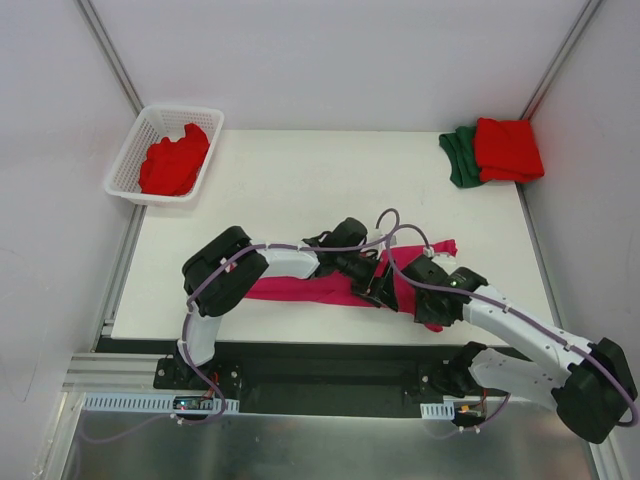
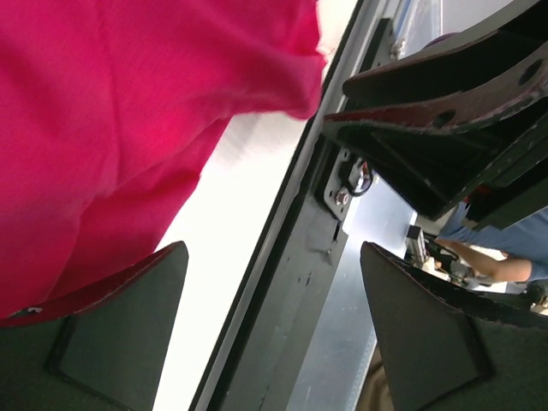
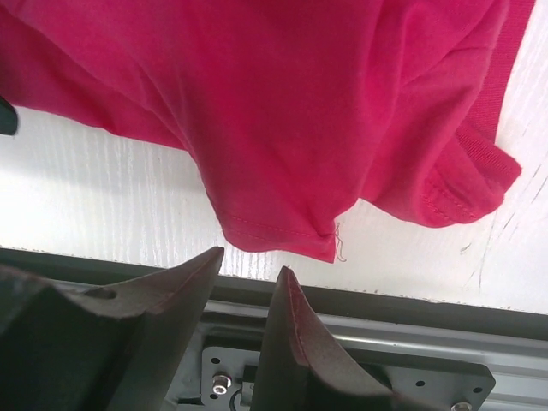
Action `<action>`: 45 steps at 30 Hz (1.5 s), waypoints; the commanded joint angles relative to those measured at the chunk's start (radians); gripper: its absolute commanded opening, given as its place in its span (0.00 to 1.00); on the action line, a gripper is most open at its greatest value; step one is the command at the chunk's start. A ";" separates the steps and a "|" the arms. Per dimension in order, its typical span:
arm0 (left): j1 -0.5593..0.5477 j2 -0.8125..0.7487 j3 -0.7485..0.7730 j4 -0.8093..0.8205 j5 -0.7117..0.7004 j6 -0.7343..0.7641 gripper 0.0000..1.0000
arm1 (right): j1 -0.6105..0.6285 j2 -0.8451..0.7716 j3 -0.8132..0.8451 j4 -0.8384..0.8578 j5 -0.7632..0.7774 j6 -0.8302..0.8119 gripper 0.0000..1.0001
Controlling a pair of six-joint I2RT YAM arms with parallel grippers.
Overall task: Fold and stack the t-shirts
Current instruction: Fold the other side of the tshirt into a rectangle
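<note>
Top view: the pink shirt (image 1: 300, 290) lies along the near edge of the table (image 1: 300, 180). A red shirt (image 1: 175, 165) is in the basket (image 1: 125, 160). A folded red shirt (image 1: 508, 148) lies on the green shirt (image 1: 460, 158) at the far right corner. Left wrist: the left gripper (image 2: 274, 253) has its jaws wide apart and empty, beside the pink cloth. Right wrist: the right gripper (image 3: 250, 261) has its jaws slightly apart and empty, near the hem.

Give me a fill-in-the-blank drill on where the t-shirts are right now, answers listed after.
1. The crumpled t-shirt in the white basket is ____.
2. The dark green t-shirt lies ____ the folded red t-shirt.
3. The magenta t-shirt lies at the table's ____ edge.
4. The left gripper has its jaws ____, with nothing between them.

Missing words: red; under; near; open.
</note>
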 commanded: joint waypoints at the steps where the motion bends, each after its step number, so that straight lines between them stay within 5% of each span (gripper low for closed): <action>1: 0.045 -0.070 -0.051 0.037 -0.008 0.014 0.82 | 0.031 0.017 -0.018 -0.004 0.016 0.045 0.36; 14: 0.094 -0.089 -0.077 0.047 0.012 0.023 0.81 | 0.067 0.024 -0.021 -0.110 0.147 0.171 0.61; 24: 0.097 -0.087 -0.082 0.048 0.018 0.024 0.81 | 0.065 0.127 -0.032 0.010 0.112 0.169 0.61; 27: 0.102 -0.087 -0.085 0.048 0.020 0.024 0.81 | 0.067 0.144 -0.042 0.034 0.098 0.169 0.52; 31: 0.106 -0.089 -0.089 0.048 0.020 0.026 0.81 | 0.067 0.153 -0.049 0.038 0.092 0.171 0.27; 40: 0.106 -0.084 -0.088 0.048 0.020 0.026 0.80 | 0.067 0.149 -0.049 0.038 0.096 0.172 0.07; 45: 0.106 -0.084 -0.091 0.048 0.020 0.026 0.80 | 0.065 0.133 -0.032 0.004 0.108 0.175 0.06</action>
